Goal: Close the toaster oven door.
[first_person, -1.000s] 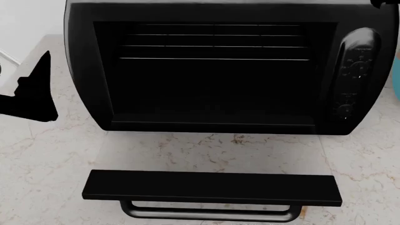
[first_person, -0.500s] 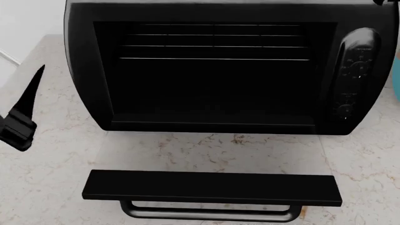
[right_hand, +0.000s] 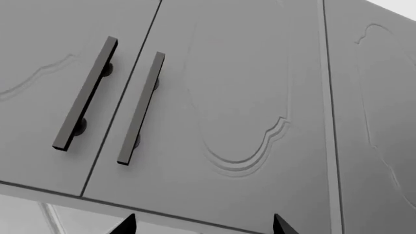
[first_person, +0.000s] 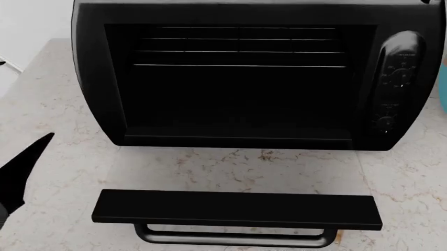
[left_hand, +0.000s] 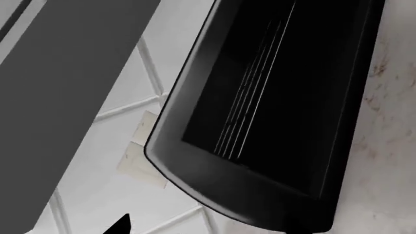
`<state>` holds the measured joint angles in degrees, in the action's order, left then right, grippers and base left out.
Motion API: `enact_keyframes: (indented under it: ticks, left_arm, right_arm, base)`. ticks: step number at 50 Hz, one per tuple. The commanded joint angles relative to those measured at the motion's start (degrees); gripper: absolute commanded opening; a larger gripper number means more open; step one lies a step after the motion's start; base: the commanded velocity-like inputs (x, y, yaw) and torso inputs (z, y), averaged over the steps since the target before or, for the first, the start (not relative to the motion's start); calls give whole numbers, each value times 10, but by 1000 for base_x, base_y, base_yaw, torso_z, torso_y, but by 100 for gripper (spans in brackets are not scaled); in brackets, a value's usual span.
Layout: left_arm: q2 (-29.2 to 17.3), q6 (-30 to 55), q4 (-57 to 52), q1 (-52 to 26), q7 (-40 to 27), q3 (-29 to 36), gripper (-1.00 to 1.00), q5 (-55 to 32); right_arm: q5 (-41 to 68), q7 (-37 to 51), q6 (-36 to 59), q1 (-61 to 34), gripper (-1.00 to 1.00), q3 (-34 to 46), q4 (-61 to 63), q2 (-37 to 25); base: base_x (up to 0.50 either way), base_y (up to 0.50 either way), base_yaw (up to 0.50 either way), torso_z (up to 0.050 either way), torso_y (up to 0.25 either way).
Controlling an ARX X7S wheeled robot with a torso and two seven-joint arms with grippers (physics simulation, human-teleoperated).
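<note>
The toaster oven (first_person: pixel 237 78) stands on the marble counter, glossy black, its cavity open with wire racks showing and dials (first_person: pixel 394 83) at its right. The toaster oven door (first_person: pixel 237 208) lies folded down flat in front, with its bar handle (first_person: pixel 234 238) at the near edge. One black finger (first_person: pixel 20 175) of my left gripper shows at the lower left, left of the door and apart from it. The left wrist view shows the oven (left_hand: pixel 273 112) ahead of the left gripper (left_hand: pixel 201 226), which is open and empty. My right gripper (right_hand: pixel 202 225) is open and empty, facing grey cabinet doors.
The marble counter (first_person: pixel 63 120) extends left of the oven. A blue pot (first_person: pixel 443 89) shows at the right edge. A white wall edge (first_person: pixel 21 31) is at the far left. Grey upper cabinet doors with bar handles (right_hand: pixel 85 95) fill the right wrist view.
My left gripper has moved down and toward the near left corner of the head view, away from the oven's left side. The oven and door have not moved.
</note>
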<state>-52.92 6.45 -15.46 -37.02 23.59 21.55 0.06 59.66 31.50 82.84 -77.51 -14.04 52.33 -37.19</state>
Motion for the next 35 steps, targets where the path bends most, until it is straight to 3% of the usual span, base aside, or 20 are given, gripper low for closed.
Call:
enact_keyframes:
  ticks: [1, 17, 35]
  left_arm:
    - [-42, -50, 15, 12, 35, 24, 100, 28]
    - [-77, -97, 22, 22, 54, 37, 100, 56]
    - [-65, -113, 36, -3, 107, 76, 100, 84]
  right_arm:
    - [13, 12, -8, 1, 100, 2, -3, -6]
    - [27, 27, -17, -4, 100, 15, -10, -10]
    - [52, 45, -23, -2, 100, 12, -11, -19]
  base:
    - [0, 0, 0, 0, 0]
    - [0, 0, 0, 0, 0]
    - [0, 0, 0, 0, 0]
